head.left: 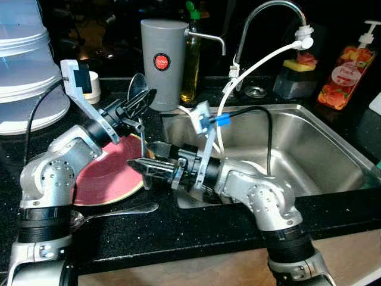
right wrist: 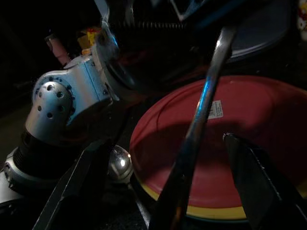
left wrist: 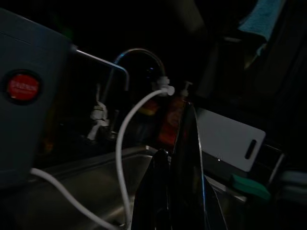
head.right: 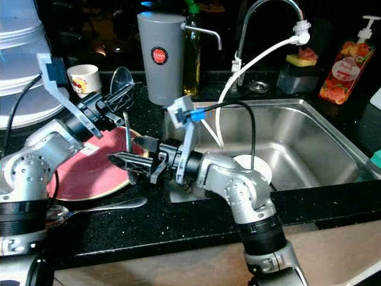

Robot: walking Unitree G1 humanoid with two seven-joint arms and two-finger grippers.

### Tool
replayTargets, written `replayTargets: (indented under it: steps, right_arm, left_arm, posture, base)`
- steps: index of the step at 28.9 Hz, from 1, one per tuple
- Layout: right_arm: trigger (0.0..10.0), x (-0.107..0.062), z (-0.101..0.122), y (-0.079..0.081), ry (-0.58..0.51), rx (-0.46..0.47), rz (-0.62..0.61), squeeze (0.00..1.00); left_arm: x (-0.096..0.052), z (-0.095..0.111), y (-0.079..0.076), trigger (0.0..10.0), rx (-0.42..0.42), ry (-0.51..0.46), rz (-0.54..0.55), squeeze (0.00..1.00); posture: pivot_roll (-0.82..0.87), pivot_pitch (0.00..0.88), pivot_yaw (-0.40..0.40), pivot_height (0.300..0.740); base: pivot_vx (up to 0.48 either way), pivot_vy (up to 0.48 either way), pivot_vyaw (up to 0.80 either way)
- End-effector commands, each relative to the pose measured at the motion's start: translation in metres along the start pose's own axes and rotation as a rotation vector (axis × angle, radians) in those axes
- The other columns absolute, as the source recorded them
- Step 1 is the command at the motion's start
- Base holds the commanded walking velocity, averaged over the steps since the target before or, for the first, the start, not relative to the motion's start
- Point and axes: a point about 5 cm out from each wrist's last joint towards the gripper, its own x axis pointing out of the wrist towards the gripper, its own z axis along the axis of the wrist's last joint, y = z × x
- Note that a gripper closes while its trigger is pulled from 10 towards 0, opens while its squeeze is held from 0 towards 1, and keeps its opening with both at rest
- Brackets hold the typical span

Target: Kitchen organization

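A spoon (head.right: 98,208) is laid flat on the black bench (head.right: 178,229), nearest the front edge. Just behind it a red plate (head.right: 89,170) with a yellow rim is set on the bench, left of the sink (head.right: 309,143). The right tool (head.right: 132,162) is held low over the plate's right edge, and its two black fingers are spread wide apart with nothing gripped. A long metal utensil (head.right: 126,134) is stood up between those open fingers, and its top end is pinched tight by the left tool (head.right: 124,96), which is closed on it above the plate. A white dish (head.right: 253,167) is seen in the sink. Farther back, a grey jug (head.right: 161,56), a tap (head.right: 268,24) with a white hose and a soap bottle (head.right: 345,68) are lined up.
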Motion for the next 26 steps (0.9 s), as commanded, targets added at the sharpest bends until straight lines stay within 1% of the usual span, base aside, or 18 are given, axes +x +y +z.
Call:
replayTargets:
  steps: [1,3,4,5,7,8,9,14,15,26]
  right_arm:
    - [10.0,0.001,-0.002,-0.004,-0.016,-0.002,-0.050,1.00]
    - [10.0,0.002,-0.001,-0.004,-0.022,0.003,-0.055,1.00]
    - [10.0,0.002,-0.001,-0.005,-0.025,0.002,-0.058,0.84]
    - [10.0,0.003,0.000,-0.005,-0.030,0.002,-0.057,0.00]
    - [10.0,0.003,0.002,-0.005,-0.040,0.005,-0.049,0.00]
    - [10.0,0.003,0.007,-0.002,-0.072,0.029,-0.020,0.00]
    - [10.0,0.003,0.008,0.000,-0.082,0.038,-0.007,0.00]
    - [10.0,0.002,0.010,0.002,-0.092,0.045,0.020,0.00]
    - [0.0,0.002,0.010,0.002,-0.099,0.062,0.023,0.00]
    - [0.0,0.003,0.009,0.004,-0.104,0.084,0.051,0.00]
  left_arm:
    - [0.004,0.002,-0.009,0.0,-0.007,-0.014,-0.049,0.00]
    - [0.004,0.002,-0.010,0.0,-0.009,-0.017,-0.052,0.00]
    - [0.004,0.002,-0.010,0.0,-0.009,-0.017,-0.054,0.00]
    - [0.004,0.002,-0.010,0.0,-0.008,-0.015,-0.055,0.00]
    - [0.004,0.001,-0.010,0.0,-0.007,-0.012,-0.056,0.00]
    - [0.003,0.000,-0.010,0.0,0.000,-0.001,-0.050,0.00]
    - [0.003,0.000,-0.009,0.0,0.001,-0.001,-0.048,0.00]
    - [0.002,0.000,-0.009,0.0,-0.004,-0.005,-0.048,0.00]
    - [0.001,0.000,-0.010,0.0,-0.004,-0.003,-0.049,0.00]
    - [0.001,-0.001,-0.009,0.0,-0.003,-0.004,-0.049,0.00]
  posture:
    - [0.08,0.035,-0.023,0.740]
    - [0.08,0.035,-0.023,0.740]
    - [0.07,0.030,-0.027,0.740]
    - [0.07,0.030,-0.027,0.740]
    - [0.07,0.030,-0.027,0.740]
    - [0.07,0.030,-0.027,0.740]
    - [0.07,0.030,-0.027,0.740]
    - [0.07,0.017,-0.028,0.740]
    - [0.07,0.017,-0.028,0.740]
    - [0.07,0.002,-0.032,0.740]
  base:
    - [0.000,0.000,0.00]
    - [0.000,0.000,0.00]
    - [0.000,0.000,0.00]
    - [0.000,0.000,0.00]
    - [0.000,0.000,0.00]
    - [0.000,0.000,0.00]
    - [0.000,0.000,0.00]
    - [0.000,0.000,0.00]
    - [0.000,0.000,0.00]
    - [0.000,0.000,0.00]
